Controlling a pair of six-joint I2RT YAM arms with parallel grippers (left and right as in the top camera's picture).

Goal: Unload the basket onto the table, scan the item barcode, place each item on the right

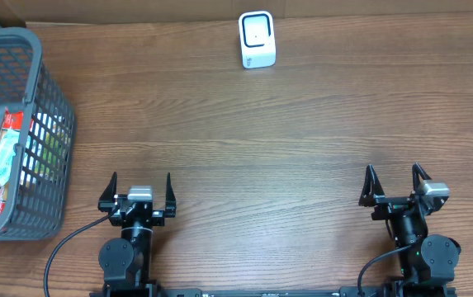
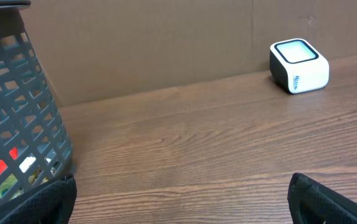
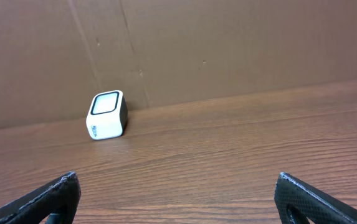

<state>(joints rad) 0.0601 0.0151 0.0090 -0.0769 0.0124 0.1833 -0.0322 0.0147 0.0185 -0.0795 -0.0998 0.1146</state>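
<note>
Counter (image 1: 302, 124): brown wood-grain surface, grain running left to right, darker streaks here and there, fills nearly whole overhead view. Cardboard wall (image 3: 240, 43) stands upright along counter's far edge, plain brown, matte. Vertical crease in wall in both wrist views; few small dark specks and scuffs on it. Light even and soft; faint pale sheen on wood.

A mock shop checkout — barcode scanner (image 1: 257, 39), grey shopping basket (image 1: 54, 148), cardboard backdrop (image 3: 228, 43).

Open tabletop (image 1: 286, 132) up to scanner (image 1: 257, 39), basket (image 1: 52, 107) walling off left edge
</note>
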